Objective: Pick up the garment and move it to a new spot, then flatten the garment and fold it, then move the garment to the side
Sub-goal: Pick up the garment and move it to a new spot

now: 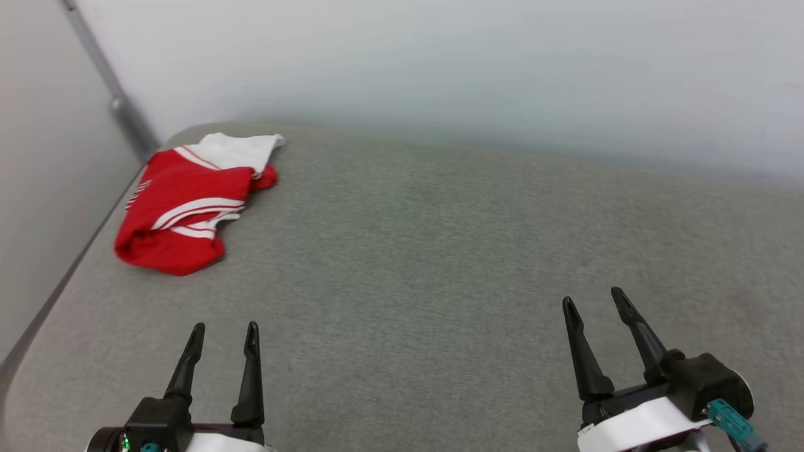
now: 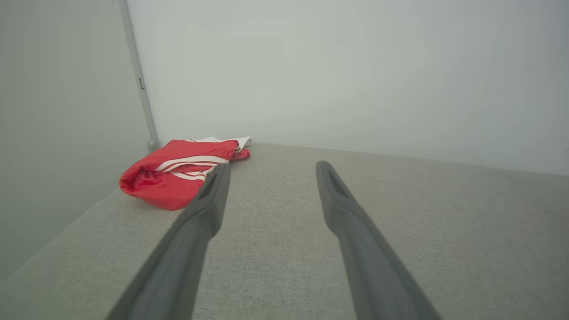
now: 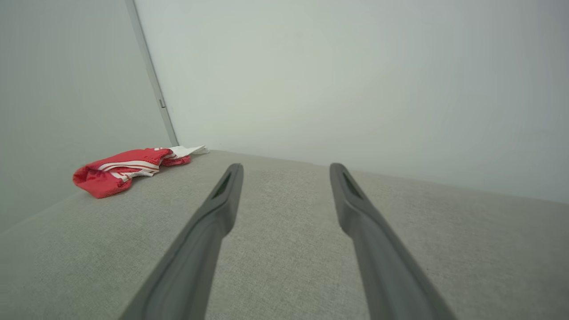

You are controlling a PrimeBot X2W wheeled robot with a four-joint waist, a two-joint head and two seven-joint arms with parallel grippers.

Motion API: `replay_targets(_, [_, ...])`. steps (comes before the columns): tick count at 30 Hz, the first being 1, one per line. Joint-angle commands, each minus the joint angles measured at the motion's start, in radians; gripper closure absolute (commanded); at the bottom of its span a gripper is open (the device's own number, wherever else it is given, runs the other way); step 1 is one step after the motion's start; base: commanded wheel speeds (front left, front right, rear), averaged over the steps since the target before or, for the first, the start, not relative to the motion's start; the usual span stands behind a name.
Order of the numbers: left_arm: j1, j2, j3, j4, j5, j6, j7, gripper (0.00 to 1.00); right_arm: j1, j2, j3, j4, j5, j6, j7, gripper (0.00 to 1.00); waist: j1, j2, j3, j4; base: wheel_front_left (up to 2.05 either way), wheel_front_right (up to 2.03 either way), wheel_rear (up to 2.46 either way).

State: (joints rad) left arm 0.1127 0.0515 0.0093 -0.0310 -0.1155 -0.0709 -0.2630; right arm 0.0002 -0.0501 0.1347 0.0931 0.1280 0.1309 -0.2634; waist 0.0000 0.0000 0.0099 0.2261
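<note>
Red garment (image 1: 188,207) is lying bunched, probably handling light and limp; its raised near fold is offering a pinch, left gripper (image 1: 225,326) and right gripper (image 1: 593,296) hanging wide, empty

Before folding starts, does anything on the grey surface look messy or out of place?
The red T-shirt with white sleeves and striped trim lies bunched in a heap at the far left corner of the grey fabric surface, not flat. Nothing else looks odd.
</note>
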Motion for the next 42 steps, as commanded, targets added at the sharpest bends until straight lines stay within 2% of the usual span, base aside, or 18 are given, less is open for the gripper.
replay_targets(1, [0.013,-0.001,0.007,-0.007,0.010,0.004,-0.003,0.00,0.008,0.000,0.006,-0.001,0.004,0.000,-0.002,0.00,0.0000,0.0000,-0.015,0.053,0.00,0.00,0.00])
replay_targets(10, [0.030,-0.001,0.014,-0.019,0.014,0.008,-0.003,0.00,0.023,0.000,0.029,0.003,0.013,0.000,-0.002,0.00,0.0000,0.0000,-0.028,0.156,0.00,0.00,0.00])
replay_targets(20, [0.043,-0.001,0.016,-0.017,-0.005,-0.002,-0.003,0.00,0.023,0.000,0.042,0.009,0.021,0.000,-0.002,0.00,0.0000,0.0000,-0.030,0.208,0.00,0.00,0.00])
replay_targets(35, [0.033,-0.002,0.037,-0.028,-0.013,-0.011,-0.003,0.00,0.005,0.000,0.058,0.011,0.010,0.000,-0.002,0.00,0.0000,0.0000,-0.014,0.190,0.00,0.00,0.00])
replay_targets(42, [-0.035,-0.001,0.066,-0.015,-0.035,-0.036,-0.003,0.00,-0.036,0.000,0.046,-0.011,-0.022,0.000,-0.002,0.00,0.0000,0.0000,0.076,0.131,0.00,0.00,0.00])
